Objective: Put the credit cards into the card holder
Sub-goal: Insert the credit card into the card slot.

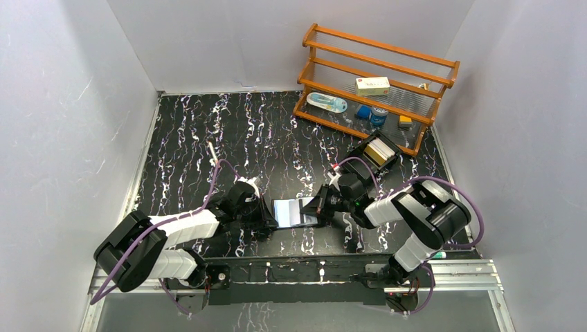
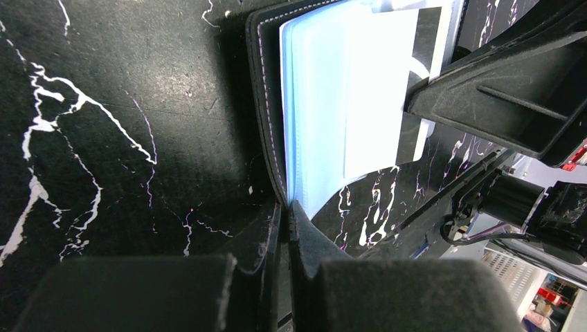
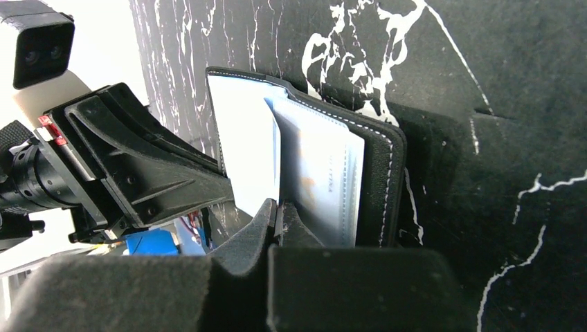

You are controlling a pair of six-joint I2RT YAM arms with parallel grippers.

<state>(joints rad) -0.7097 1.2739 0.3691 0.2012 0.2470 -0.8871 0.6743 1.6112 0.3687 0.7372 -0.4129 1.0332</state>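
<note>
The left hand (image 1: 262, 213) is closed, pinching the stitched black edge of the card holder (image 1: 294, 211); the holder lies open on the black marbled surface (image 1: 208, 138), directly ahead of these fingertips, its pale blue pockets facing up; the right hand (image 1: 320, 205) faces the left one from the holder's other side, with the holder between them; it is closed too, gripping a white card (image 2: 377, 90) by its dark-striped end; the card lies flat over the blue pockets, reaching from the right fingertips toward the left ones; beyond the right hand, well apart, stands a black box (image 1: 358, 150) with more cards (image 1: 377, 151) upright in it; farther off is a wooden rack (image 1: 384, 47).
</note>
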